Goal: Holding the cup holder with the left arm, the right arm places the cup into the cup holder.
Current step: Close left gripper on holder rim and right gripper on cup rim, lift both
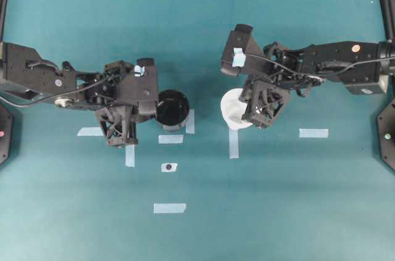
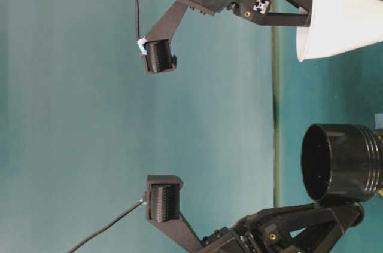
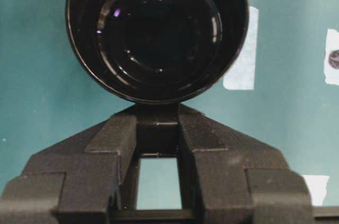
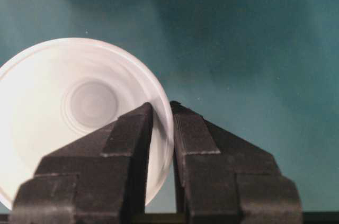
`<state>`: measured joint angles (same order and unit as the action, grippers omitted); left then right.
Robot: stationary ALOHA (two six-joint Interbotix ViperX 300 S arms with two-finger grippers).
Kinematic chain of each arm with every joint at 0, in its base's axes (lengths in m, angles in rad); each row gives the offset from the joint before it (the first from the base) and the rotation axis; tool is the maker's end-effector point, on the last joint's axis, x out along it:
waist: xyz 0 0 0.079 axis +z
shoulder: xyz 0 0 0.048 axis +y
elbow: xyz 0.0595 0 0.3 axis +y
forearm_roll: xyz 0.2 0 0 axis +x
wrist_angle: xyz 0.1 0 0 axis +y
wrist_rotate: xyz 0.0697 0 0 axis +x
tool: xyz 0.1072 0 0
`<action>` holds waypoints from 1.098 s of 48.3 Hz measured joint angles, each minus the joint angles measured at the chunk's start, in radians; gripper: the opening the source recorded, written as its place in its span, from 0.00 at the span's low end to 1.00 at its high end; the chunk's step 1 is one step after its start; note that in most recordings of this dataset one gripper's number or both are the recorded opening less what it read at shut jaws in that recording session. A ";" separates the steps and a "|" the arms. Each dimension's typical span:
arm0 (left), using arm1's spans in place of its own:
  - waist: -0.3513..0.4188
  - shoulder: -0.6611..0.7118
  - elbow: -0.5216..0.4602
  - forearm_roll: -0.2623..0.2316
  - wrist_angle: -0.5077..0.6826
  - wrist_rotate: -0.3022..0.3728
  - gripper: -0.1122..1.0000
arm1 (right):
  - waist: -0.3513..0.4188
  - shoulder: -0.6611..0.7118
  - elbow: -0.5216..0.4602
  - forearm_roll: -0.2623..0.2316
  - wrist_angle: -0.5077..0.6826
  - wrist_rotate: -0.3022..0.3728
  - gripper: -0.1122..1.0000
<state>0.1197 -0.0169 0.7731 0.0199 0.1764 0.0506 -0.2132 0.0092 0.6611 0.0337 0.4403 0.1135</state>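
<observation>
The glossy black cup holder stands left of centre on the teal table, mouth up. Its small handle tab sits between the fingers of my left gripper, which is shut on it from the left. To the right is the white cup, also mouth up. My right gripper is shut on its rim wall, one finger inside the cup and one outside. In the table-level view the cup tilts slightly and the cup holder stands apart from it.
Pale blue tape strips lie on the table around both objects. One small tape patch carries a black dot. Black frame posts stand at the left and right edges.
</observation>
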 measured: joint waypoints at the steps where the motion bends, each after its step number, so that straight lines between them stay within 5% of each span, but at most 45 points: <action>1: 0.000 0.000 0.000 -0.002 0.000 0.000 0.29 | 0.000 0.000 0.000 0.003 0.000 0.000 0.23; 13: 0.000 -0.018 0.000 0.000 0.000 0.002 0.29 | -0.002 -0.011 -0.029 0.017 0.057 0.000 0.14; 53: -0.028 -0.051 -0.017 -0.002 -0.002 0.005 0.29 | -0.006 -0.109 -0.057 0.041 0.143 0.084 0.14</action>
<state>0.0920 -0.0675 0.7563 0.0184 0.1749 0.0552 -0.2194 -0.0997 0.6044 0.0752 0.5829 0.1979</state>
